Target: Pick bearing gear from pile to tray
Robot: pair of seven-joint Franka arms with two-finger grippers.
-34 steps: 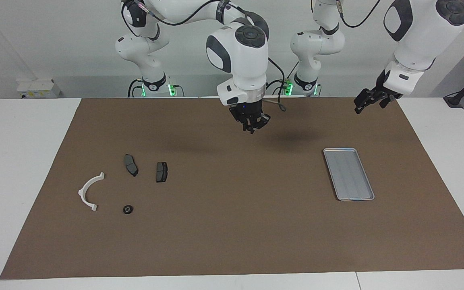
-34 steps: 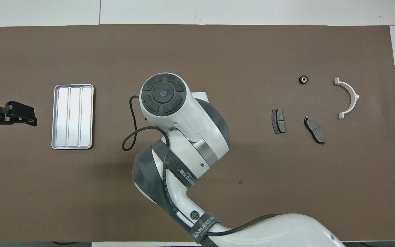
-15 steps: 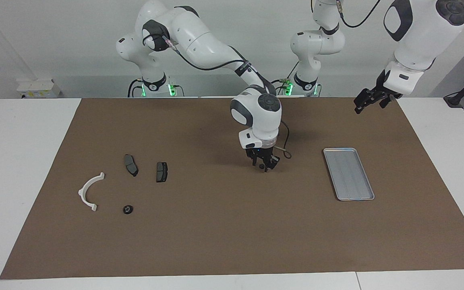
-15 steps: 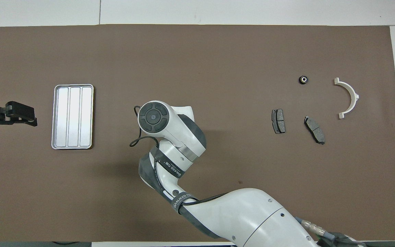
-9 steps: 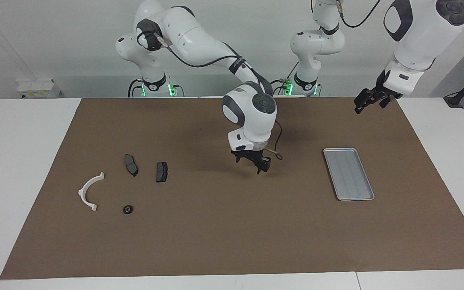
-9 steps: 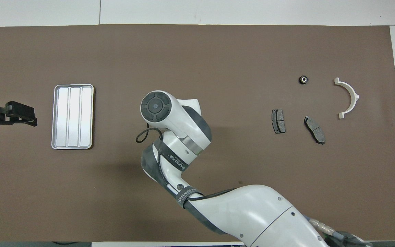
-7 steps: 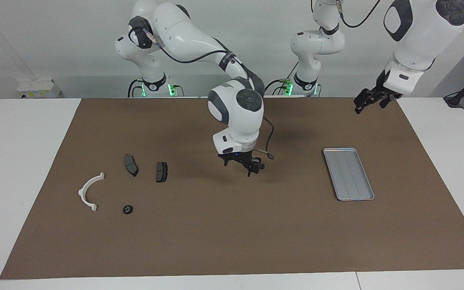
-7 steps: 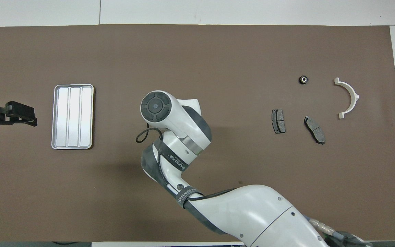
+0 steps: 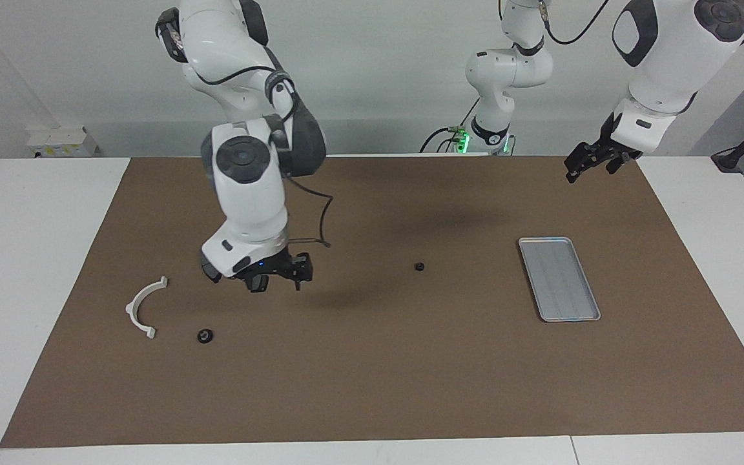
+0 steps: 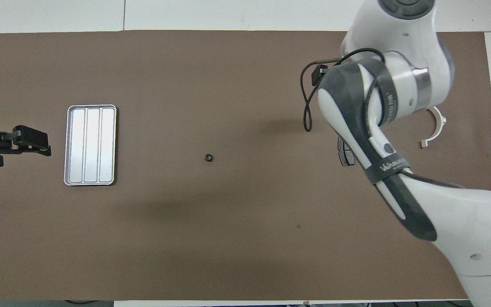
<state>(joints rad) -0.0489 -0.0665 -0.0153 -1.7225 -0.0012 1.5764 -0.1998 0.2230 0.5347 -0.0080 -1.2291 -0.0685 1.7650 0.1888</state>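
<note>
Swung the right tool (image 9: 279, 279) back toward the right arm's end of the counter (image 9: 36, 258), high over the spot by the dark plate (image 10: 342, 152). Kept it spread apart, with nothing in it. Had let go a moment before, over the middle of the brown mat (image 9: 372, 374). Left one small black round piece (image 9: 419, 266) lying there alone, well apart from the tray (image 9: 559, 279) and not in it. Found the tray bare. Left a second black round piece (image 9: 205, 336) near the white half-ring (image 9: 143, 309). Held the left tool (image 9: 588, 165) up in the air near the tray's end of the mat, spread apart too, waiting. Looked like a half-way drop, maybe put down where the left arm could reach it and carry it on to the tray. Looked like a trip back for the second piece next. Not done yet, either way.
</note>
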